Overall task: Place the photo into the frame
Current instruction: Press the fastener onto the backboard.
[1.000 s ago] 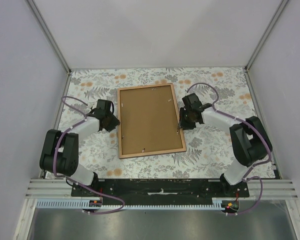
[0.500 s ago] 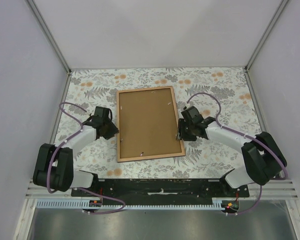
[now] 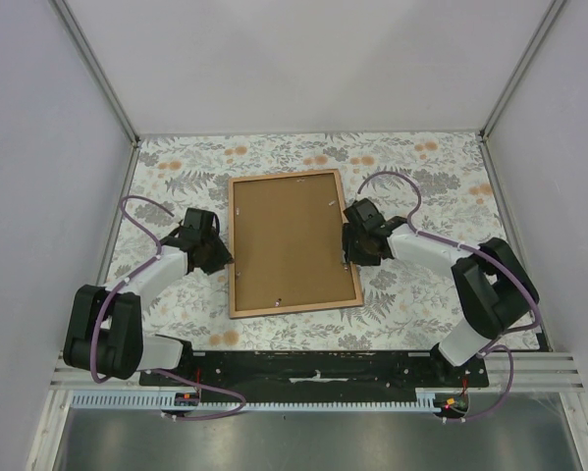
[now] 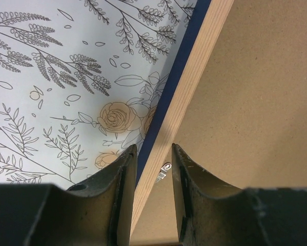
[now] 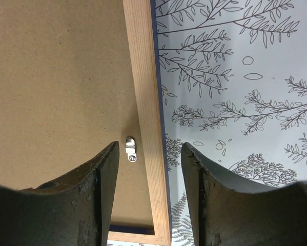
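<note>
The frame [image 3: 233, 245] lies face down on the flowered table, light wood rim up, with the flat brown backing board [image 3: 289, 240] inside it. The photo is hidden. My left gripper [image 3: 227, 257] stands at the frame's left rim. In the left wrist view the left gripper [image 4: 153, 148] is shut on the frame [image 4: 194, 77], the wood rim filling the gap at the tips. My right gripper [image 3: 350, 250] stands at the right rim. In the right wrist view the right gripper [image 5: 149, 144] is open, straddling the frame [image 5: 140, 61] with space on both sides.
Small metal turn clips [image 5: 130, 148] [image 4: 165, 170] sit on the backing board just inside the rim. The flowered tablecloth [image 3: 421, 177] surrounds the frame. White walls with metal posts [image 3: 500, 108] close off the back and sides.
The frame has shifted slightly toward the near edge and squared up. My right gripper's jaws have spread and let go of the right rim. The left gripper keeps its hold.
</note>
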Robot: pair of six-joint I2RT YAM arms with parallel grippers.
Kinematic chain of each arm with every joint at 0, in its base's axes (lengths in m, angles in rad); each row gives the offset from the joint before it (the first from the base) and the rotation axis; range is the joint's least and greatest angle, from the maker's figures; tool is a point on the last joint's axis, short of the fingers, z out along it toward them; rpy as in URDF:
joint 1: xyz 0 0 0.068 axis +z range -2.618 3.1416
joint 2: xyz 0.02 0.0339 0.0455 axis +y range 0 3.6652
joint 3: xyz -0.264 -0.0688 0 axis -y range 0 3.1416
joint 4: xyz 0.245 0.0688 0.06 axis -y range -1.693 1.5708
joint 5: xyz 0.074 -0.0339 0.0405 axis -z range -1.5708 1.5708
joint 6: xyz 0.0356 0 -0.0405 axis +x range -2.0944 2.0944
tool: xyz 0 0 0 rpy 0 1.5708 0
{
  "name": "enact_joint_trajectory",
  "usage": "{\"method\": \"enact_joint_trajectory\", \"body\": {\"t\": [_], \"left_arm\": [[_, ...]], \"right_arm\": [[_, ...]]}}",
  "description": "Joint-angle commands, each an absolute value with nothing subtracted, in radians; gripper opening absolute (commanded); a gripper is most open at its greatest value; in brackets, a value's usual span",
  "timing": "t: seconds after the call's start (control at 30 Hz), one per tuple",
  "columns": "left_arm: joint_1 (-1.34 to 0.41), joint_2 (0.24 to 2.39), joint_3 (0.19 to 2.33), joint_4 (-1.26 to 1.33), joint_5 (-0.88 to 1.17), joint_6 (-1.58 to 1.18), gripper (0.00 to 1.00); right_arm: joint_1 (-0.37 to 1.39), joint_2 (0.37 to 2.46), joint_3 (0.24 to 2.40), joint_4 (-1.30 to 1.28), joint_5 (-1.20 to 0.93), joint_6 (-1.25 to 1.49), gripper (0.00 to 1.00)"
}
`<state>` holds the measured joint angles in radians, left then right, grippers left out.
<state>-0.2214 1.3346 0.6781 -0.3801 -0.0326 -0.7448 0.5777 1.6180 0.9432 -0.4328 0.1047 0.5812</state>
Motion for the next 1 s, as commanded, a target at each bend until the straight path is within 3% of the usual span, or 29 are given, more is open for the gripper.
{"method": "enact_joint_trajectory", "body": {"t": [0.0, 0.57, 0.97], "left_arm": [[-0.225, 1.341, 0.709, -0.379, -0.014, -0.703, 0.4], [-0.225, 1.348, 0.696, -0.365, -0.009, -0.71, 0.4], [-0.225, 1.348, 0.692, -0.364, -0.011, -0.713, 0.4]], "right_arm": [[0.587, 1.634, 1.002, -0.457, 0.153, 0.572, 0.58], [0.617, 1.686, 1.025, -0.488, 0.176, 0.572, 0.56], [0.618, 1.671, 1.009, -0.494, 0.175, 0.583, 0.37]]}}
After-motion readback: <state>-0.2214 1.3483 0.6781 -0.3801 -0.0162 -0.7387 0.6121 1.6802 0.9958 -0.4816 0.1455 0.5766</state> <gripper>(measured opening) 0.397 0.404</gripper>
